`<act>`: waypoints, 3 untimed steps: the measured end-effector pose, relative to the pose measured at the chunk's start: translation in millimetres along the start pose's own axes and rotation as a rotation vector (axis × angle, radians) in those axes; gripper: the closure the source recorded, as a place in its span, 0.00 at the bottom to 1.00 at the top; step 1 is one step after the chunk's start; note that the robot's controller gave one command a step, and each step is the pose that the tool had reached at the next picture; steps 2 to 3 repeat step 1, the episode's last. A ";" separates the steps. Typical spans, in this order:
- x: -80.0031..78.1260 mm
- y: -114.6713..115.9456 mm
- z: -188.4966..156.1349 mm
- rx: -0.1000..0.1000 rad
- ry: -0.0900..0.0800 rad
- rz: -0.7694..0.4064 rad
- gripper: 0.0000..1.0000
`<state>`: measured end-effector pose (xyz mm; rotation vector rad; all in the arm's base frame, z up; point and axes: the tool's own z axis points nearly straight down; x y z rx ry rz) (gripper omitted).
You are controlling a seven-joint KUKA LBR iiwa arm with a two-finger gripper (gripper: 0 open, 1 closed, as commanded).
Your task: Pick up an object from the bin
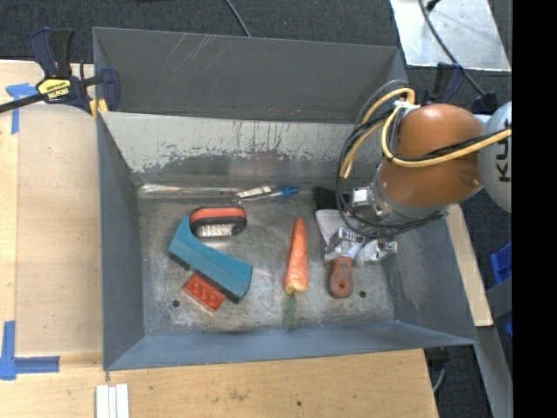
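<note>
A grey metal bin (122, 233) with sloping walls is seen from above. An orange carrot (297, 252) lies near the middle of its floor, lengthwise from back to front, with its green stub towards the front wall.

Just right of the carrot lies a stubby reddish-brown piece (339, 279), apart from it by a narrow strip of bare floor. The gripper (355, 252) hangs directly over this piece's back end, under the arm's rounded orange cover (431, 155) and its yellow cables. Whether the pincer is spread or pressed together cannot be told, nor whether it touches the piece. A small white scrap (328, 225) lies just behind the gripper, right of the carrot's tip.

Right of the reddish-brown piece, a little bare floor runs to the foot of the right wall. In front of the carrot, its green stub reaches the foot of the front wall.

Left of the carrot, past a wide open strip, lies a blue L-shaped block (209, 264). A flat red brick (202, 293) touches its front side. A red and black oval thing with a pale label (218, 221) lies just behind the block. Behind the carrot's tip, along the back wall, lies a thin clear pen with a blue end (257, 193).
</note>
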<state>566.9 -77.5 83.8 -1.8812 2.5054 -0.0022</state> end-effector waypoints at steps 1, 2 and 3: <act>1.2 2.9 -16.4 -0.011 0.003 0.001 1.00; 1.2 2.9 -16.4 -0.011 0.003 0.001 1.00; 1.2 2.9 -16.4 -0.011 0.003 0.001 1.00</act>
